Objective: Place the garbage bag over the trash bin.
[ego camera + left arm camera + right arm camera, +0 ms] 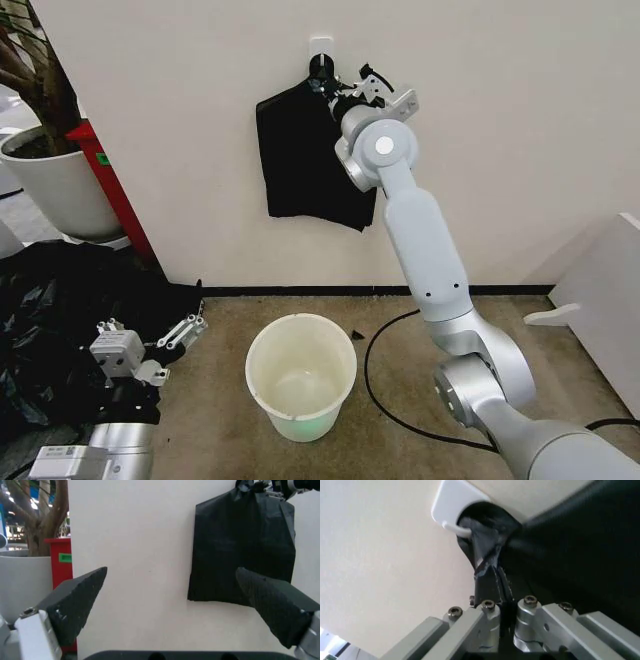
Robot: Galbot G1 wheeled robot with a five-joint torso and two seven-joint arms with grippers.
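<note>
The right gripper [335, 88] is reaching up to the wall, its fingers pinched together on the black plastic just below the white hook [451, 508]. The garbage bag [305, 150] is hanging flat against the wall from that hook, its twisted top looped over the prong. The trash bin [300, 375] is sitting on the floor below, upright, mouth open, well apart from the bag. The left gripper [150, 345] is waiting low by the heap of black bags [45, 300], jaws spread wide and holding nothing.

Judgement: step in hand is unhooking. The grip looks narrow and on thin film, so the lift should go up and outward off the prong, not straight down, or the loop is likely to tear or slip free. Slow travel advisable; the bag will swing. The cable [375, 385] is lying near the bin — keep the descent clear of it.
</note>
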